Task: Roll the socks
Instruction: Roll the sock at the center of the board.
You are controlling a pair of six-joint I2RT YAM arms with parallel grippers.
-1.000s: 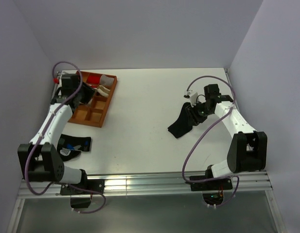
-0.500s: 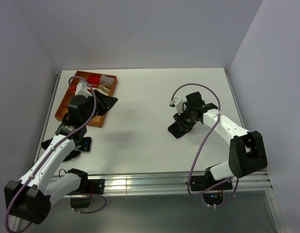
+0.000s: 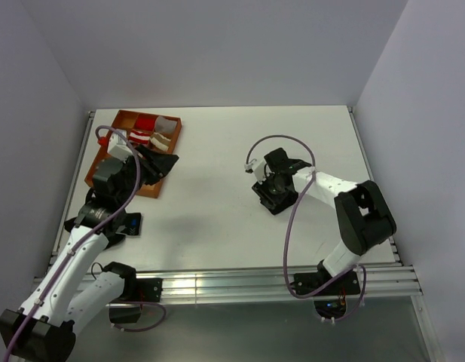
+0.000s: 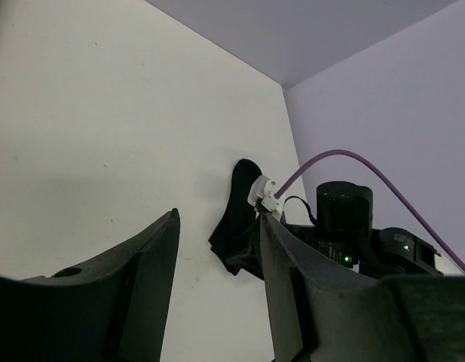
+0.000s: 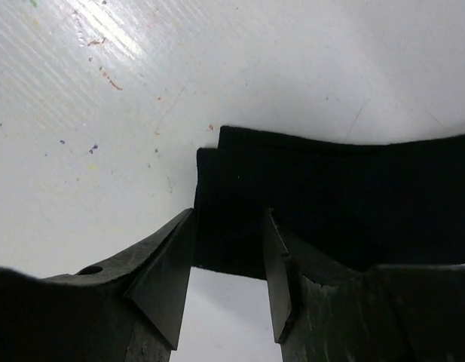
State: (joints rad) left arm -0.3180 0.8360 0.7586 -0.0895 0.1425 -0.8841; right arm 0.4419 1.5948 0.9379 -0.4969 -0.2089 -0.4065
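- Right gripper [image 5: 228, 226] has moved left onto the black sock [image 5: 330, 188], centre-right of the top view on the worktop [image 3: 217, 211]; jaws apart, astride its edge.
- Left gripper [image 4: 217, 226] has swung to the tray's [image 3: 126, 117] right edge; jaws apart, empty.

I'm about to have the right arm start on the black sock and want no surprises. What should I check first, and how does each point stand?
1. Is the right gripper open: ok, jaws apart, astride the black sock's edge.
2. Sock lying on the table: ok.
3. Sock's end neatly aligned: not ok, two offset edges show there.
4. Is the left gripper empty: ok, open, nothing between its fingers.
5. Arms apart: ok, the left gripper is by the tray, well away from the sock.
6. Other sock located: cannot tell. The beige fabric with a red end in the tray is too small to identify.
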